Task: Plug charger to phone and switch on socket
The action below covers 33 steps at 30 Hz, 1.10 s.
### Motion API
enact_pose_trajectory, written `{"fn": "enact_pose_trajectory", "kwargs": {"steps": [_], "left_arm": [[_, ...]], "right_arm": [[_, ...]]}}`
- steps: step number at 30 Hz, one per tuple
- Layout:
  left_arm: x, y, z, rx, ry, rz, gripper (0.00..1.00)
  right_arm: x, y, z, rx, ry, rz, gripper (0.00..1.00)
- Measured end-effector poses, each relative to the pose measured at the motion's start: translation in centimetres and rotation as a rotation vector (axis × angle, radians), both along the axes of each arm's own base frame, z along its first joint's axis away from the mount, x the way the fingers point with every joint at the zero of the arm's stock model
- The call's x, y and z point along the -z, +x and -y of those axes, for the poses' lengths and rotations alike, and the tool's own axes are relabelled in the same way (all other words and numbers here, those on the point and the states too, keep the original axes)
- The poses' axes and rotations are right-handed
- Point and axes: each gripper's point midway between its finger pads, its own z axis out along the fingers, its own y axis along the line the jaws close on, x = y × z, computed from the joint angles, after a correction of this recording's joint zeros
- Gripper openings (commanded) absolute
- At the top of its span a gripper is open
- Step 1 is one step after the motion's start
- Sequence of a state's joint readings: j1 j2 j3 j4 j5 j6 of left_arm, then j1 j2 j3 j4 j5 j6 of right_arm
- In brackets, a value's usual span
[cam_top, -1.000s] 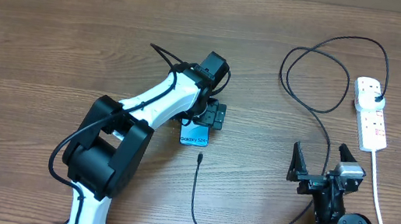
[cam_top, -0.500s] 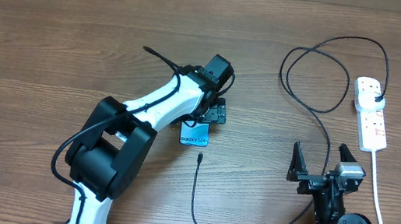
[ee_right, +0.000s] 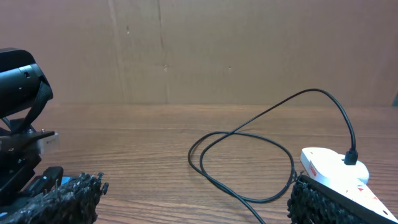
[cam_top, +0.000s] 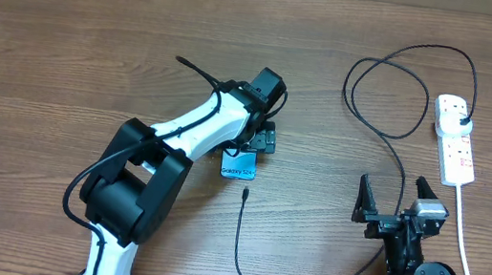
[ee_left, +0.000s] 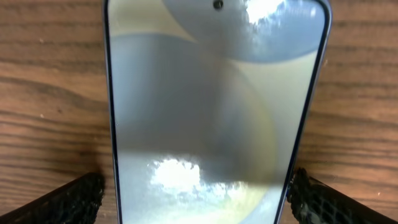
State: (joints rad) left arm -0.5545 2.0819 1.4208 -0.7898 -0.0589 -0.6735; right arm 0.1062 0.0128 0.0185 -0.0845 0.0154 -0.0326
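Note:
The phone lies on the wooden table with its light blue "Galaxy" screen up. It fills the left wrist view. My left gripper is low over it, open, with a finger at each long edge; a sliver of wood shows on the left side. The charger's connector tip lies just in front of the phone. Its black cable loops right to a black plug in the white socket. My right gripper is open and empty, and the cable lies on the table well below its fingers.
The socket's thick white cord runs down the right side past my right arm. In the right wrist view the cable loop and the socket lie ahead, with the left arm at far left.
One second ago my left wrist was at a slightly different angle; it has turned a little over the phone. Little has moved in the last half second.

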Motion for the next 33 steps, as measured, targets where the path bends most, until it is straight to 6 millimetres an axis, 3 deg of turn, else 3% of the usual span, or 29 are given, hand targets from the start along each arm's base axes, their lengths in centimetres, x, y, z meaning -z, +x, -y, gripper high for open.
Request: {"fn": "enact_pose_trajectory", "kwargs": {"steps": [10, 20, 21, 22, 24, 33], "left_arm": [[-0.1, 0.9, -0.3, -0.015, -0.008, 0.026, 0.99], [-0.1, 1.6, -0.4, -0.015, -0.006, 0.052, 0.89], [-0.1, 1.5, -0.4, -0.012, -0.005, 0.052, 0.88], [-0.1, 1.6, -0.4, -0.009, -0.004, 0.052, 0.76], [-0.1, 1.6, -0.5, 0.005, 0.001, 0.053, 0.65], [-0.4, 1.7, -0.6, 0.032, -0.077, 0.013, 0.68]], "right_arm": [[0.0, 0.0, 0.0, 0.0, 0.0, 0.0, 1.0], [0.0, 0.0, 0.0, 0.0, 0.0, 0.001, 1.0], [0.0, 0.0, 0.0, 0.0, 0.0, 0.001, 1.0], [0.0, 0.0, 0.0, 0.0, -0.001, 0.0, 1.0], [0.0, 0.0, 0.0, 0.0, 0.0, 0.001, 1.0], [0.0, 0.0, 0.0, 0.0, -0.001, 0.0, 1.0]]}}
